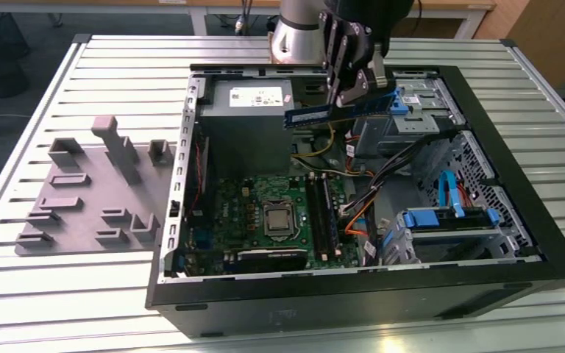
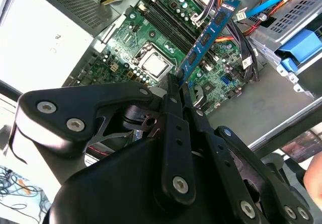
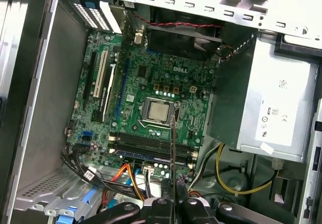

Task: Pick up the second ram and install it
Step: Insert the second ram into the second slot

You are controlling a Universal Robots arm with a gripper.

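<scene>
Slatted metal forms the bench, and on it lies an open computer case with its side panel off, beside a grey moulded fixture toward the exterior view's left edge of the bench. The claw hangs above the far end of the case, beside the grey power supply, and is clamped on the second ram, a narrow blue stick with dark chips. The stick is held near its middle and juts out toward the exterior view's left and right, clear of everything below it (nothing in the case touches it). In the second wrist view the ram runs away from the fingers over the green motherboard. In the first wrist view it shows edge-on as a thin dark line above the memory slots, next to the bare processor. Blue drive brackets sit at the near corner of the case.
</scene>
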